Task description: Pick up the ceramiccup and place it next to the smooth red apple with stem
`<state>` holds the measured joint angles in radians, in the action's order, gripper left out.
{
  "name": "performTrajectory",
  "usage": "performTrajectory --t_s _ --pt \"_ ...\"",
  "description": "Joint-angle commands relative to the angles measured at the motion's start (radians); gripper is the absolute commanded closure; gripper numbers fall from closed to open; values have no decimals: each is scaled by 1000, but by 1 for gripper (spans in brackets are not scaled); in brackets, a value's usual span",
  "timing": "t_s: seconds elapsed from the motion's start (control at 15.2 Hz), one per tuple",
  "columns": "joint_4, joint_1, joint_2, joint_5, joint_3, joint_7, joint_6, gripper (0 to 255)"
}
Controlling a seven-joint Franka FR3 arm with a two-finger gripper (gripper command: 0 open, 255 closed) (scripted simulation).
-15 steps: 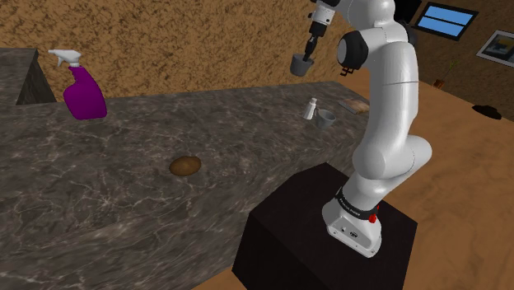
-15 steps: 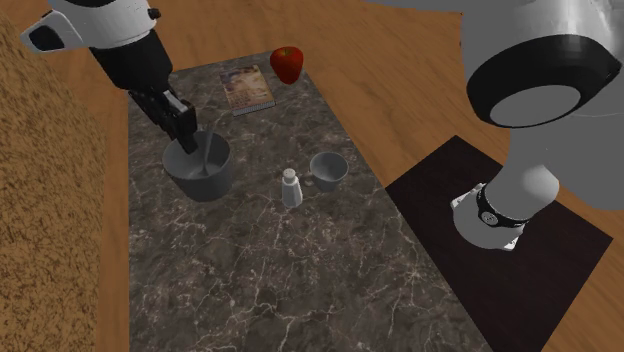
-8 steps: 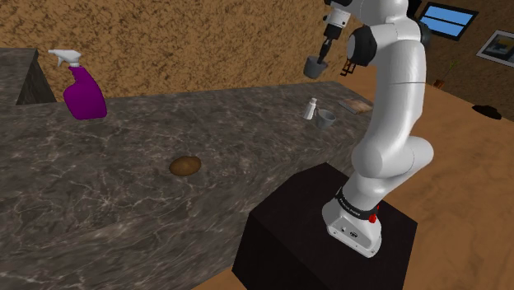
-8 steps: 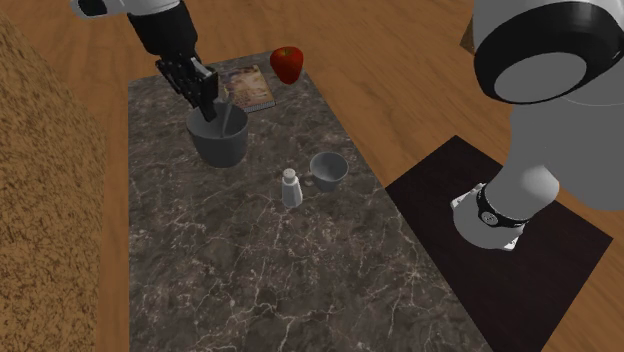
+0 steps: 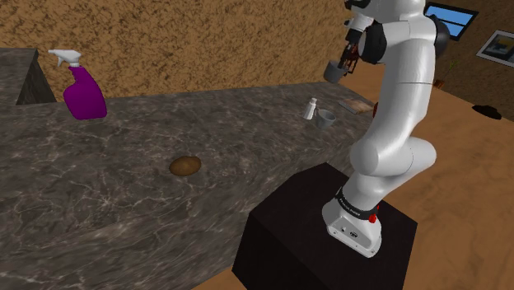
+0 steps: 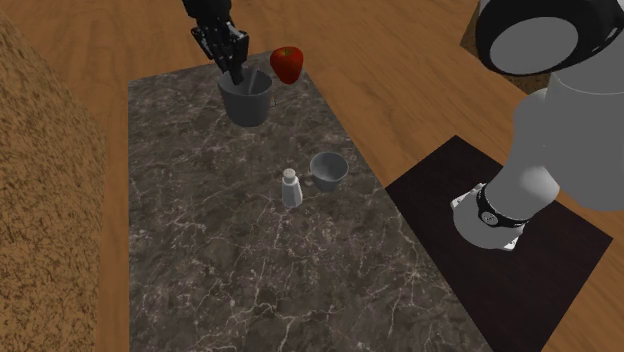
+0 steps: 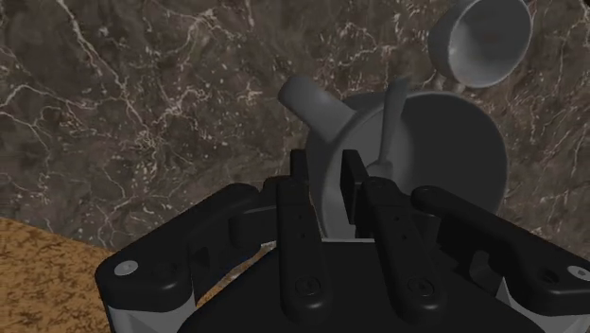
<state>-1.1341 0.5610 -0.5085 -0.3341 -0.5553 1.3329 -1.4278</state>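
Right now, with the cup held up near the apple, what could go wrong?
The gripper pinches only one wall of the grey cup, so it may tilt or slip. The red apple sits at the edge of the marble countertop; a nudge during lowering could roll it off.

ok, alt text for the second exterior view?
The black end effector grips a grey cup by its rim over the top end of a dark marbled table, beside a red apple. A smaller grey cup and a white shaker stand mid-table; the arm's base sits on a black stand at the right.
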Motion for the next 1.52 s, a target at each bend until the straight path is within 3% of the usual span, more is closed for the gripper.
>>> performTrajectory --t_s 0.0,0.53,1.45 --pt "19 42 -15 -4 -8 45 10 255" --pt "117 200 -80 -24 -32 194 61 255" --pt "-141 136 -44 -9 -37 220 -151 255"
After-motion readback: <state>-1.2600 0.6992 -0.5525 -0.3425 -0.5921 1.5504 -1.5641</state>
